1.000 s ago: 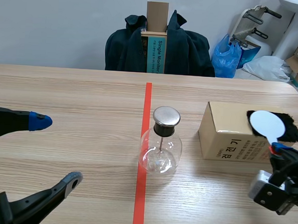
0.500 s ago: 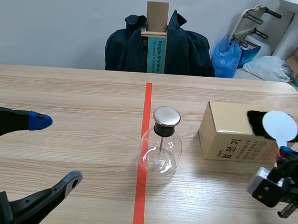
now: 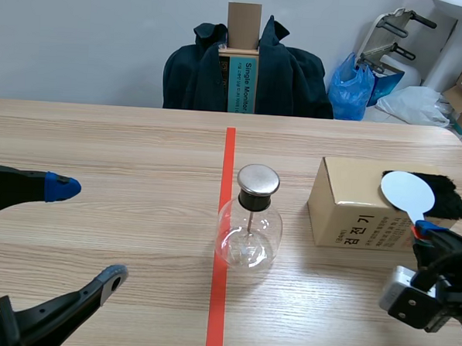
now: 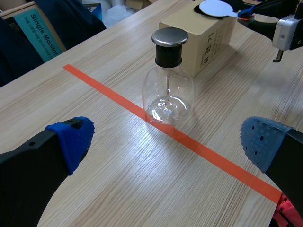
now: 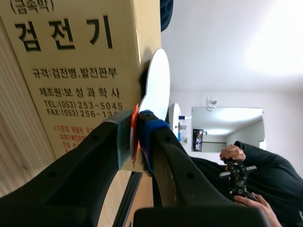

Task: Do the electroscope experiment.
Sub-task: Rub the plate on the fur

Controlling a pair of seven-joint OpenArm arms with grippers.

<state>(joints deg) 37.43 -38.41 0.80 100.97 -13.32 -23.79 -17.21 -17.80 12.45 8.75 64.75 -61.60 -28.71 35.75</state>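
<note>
Two fingers of the right gripper [image 5: 137, 127] are pinched on the handle of a white disc [image 3: 407, 191], which lies against a black cloth [image 3: 449, 196] atop a box [image 3: 345, 214] near the table's [image 3: 124, 144] right edge. The left gripper [image 3: 88, 231] gapes wide, holding nothing. The glass flask [image 3: 248, 228] stands on the red tape [image 3: 229, 153], well apart from both.

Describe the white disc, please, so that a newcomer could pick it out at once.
Find the cardboard box right of the orange-red tape line. At its right end, over a black fuzzy cloth, the right gripper holds up a white disc by its handle. Nothing else on the table is flat, white and round; the electroscope flask is clear glass.
</note>
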